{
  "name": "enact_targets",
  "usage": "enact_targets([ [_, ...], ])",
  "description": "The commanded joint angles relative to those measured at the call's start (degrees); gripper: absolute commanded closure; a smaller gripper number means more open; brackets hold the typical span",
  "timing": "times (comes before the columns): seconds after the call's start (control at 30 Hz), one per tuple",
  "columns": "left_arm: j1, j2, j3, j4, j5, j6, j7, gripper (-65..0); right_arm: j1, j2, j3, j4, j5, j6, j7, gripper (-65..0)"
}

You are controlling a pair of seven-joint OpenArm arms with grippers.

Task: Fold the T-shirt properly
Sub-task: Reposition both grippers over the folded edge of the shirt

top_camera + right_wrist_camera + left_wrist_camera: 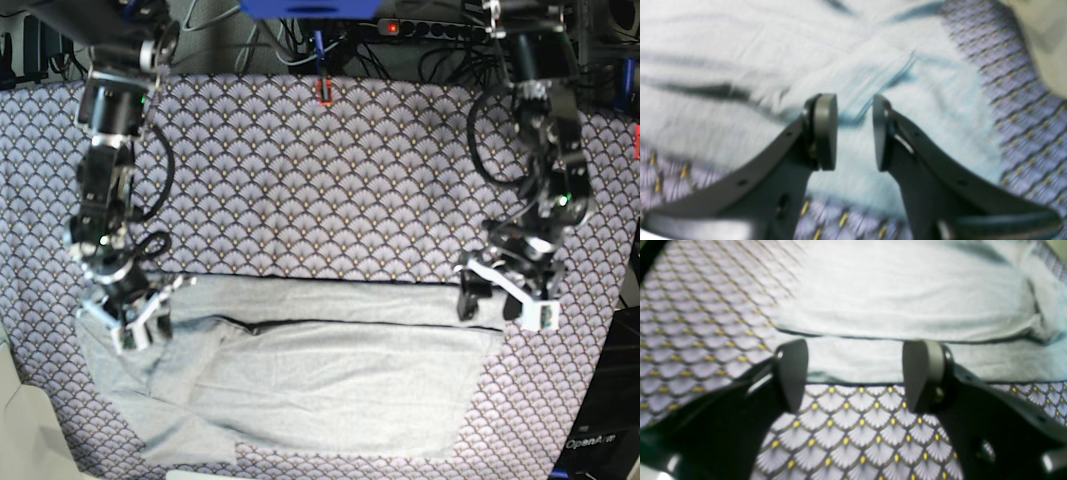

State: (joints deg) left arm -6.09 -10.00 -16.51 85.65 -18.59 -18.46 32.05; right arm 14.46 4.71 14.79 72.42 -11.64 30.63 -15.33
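Already partly folded, the T-shirt (330, 385) lies flat on the surface, its near long side doubled over toward the far side so that two straight edges run side by side across the cloth. That doubled band explains where both arms are: each sits at one end of it, as if placed to work the long fold from its two corners.

The left claw (855, 373) hangs well above the garment's far edge, its two pads spread wide with nothing between them; ahead of it the shirt's layered hems cross the view, and directly under and behind it shows the scallop-patterned cloth (857, 433) that covers the surface. Jaws that wide over a hem suggest it is either lined up for a pinch or freshly clear of one.

The right claw (853, 133) is over the shirt's other end, where the fabric is rumpled and a sleeve-like flap spreads outward beyond it. Its pads stand partly apart with a clear gap, and no fabric is pinched in that gap. A seam or crease runs away ahead of it, though this wrist view is blurred, so I cannot say whether the tips touch the cloth.

By my reading, the wrinkled end under the right claw is what most needs attention: it wants smoothing or tucking in before the next fold will lie square.
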Motion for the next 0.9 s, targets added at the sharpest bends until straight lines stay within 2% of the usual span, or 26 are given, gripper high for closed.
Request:
enact_targets([
  [0.0,-3.01,-0.86,0.12,-1.56,-0.27,0.04,-1.42,-40.7,0.79,0.61,0.2,1.99,0.78,-0.17,0.96,-20.0],
  [0.07,-6.53,-0.95,0.03,-6.92,-0.27,0.04,-1.42,-29.1,0.44,0.26,0.2,2.61,0.78,-0.17,0.87,-20.0],
  [0.17,-9.08,-1.56,-0.06,-12.2,-0.27,0.04,-1.42,-3.2,0.18,0.52,0.2,3.49,0.78,-0.17,0.52,-20.0],
  [0.2,-9.34,-2.35,-0.15,-14.04,-0.36,0.04,-1.42,0.0,-0.35,0.61,0.2,3.49,0.78,-0.17,0.52,-20.0],
  [0.3,-11.45,-2.62,-0.15,-17.56,-0.36,0.04,-2.03,0.0,-0.96,1.84,0.29,3.31,0.78,-0.17,0.52,-20.0],
  [0.5,-12.42,-2.44,-2.34,-20.64,-0.44,0.13,-5.9,-9.2,-1.14,1.93,0.29,3.31,0.78,-0.17,0.52,-20.0],
  [0.63,-15.06,-2.35,-5.16,-25.38,-0.44,0.13,-7.39,-18.1,-1.23,1.84,0.29,3.31,0.78,-0.17,0.52,-20.0],
  [0.73,-16.64,-2.44,-6.3,-30.39,-0.44,0.13,-7.75,-27.3,-2.19,1.84,0.29,3.4,0.78,-0.17,0.52,-20.0],
  [0.8,-18.13,-2.44,-6.65,-33.56,-0.44,0.13,-10.21,-33.3,-2.28,1.84,0.29,3.4,0.78,-0.17,0.52,-20.0],
  [0.87,-19.1,-2.35,-6.21,-36.02,-0.44,0.13,-12.76,-36.1,-2.28,1.84,0.29,3.4,0.78,-0.17,0.52,-20.0],
])
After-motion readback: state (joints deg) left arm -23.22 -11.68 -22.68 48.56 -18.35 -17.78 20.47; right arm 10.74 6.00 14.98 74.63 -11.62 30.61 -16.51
